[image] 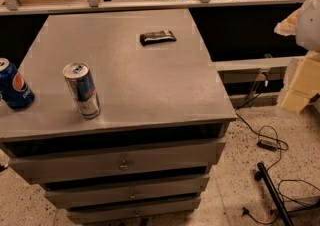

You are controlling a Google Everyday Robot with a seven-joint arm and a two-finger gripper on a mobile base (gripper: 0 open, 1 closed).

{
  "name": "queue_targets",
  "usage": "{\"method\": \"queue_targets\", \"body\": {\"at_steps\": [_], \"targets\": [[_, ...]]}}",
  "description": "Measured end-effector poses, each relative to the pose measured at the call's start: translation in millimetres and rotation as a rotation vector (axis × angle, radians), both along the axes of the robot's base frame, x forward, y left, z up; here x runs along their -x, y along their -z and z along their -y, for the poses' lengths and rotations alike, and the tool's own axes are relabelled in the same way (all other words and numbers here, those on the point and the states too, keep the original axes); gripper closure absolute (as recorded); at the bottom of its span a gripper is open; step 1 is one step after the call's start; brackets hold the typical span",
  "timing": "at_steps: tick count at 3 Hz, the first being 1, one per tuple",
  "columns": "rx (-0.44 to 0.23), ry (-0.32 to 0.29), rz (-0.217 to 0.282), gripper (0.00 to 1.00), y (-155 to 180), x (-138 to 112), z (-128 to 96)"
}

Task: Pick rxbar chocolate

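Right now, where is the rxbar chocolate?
Camera view: rxbar chocolate lies far-centre on the cabinet top, beyond the Red Bull can; gripper is at the right edge.

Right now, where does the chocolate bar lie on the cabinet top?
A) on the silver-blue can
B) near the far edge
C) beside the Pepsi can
B: the rxbar chocolate lies flat near the far edge of the cabinet top; the end effector is in view at the right edge.

On the table [150, 85] you see the rxbar chocolate [158, 37] upper middle, the Pepsi can [14, 84] and other can [82, 90] left, the gripper [300, 87] far right.
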State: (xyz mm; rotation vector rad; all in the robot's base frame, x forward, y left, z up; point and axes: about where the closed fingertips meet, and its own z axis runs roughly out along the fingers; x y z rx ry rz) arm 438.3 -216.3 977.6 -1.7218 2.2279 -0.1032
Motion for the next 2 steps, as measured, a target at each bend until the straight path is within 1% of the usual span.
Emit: {"method": "queue_targets", "body": {"at_steps": [1, 2], "targets": [[-0.01, -0.002, 0.011, 0.0, -1.7, -5.7, 0.8], [-0.06, -0.012, 0.058, 0.0, -9.1, -33.0, 4.5]]}}
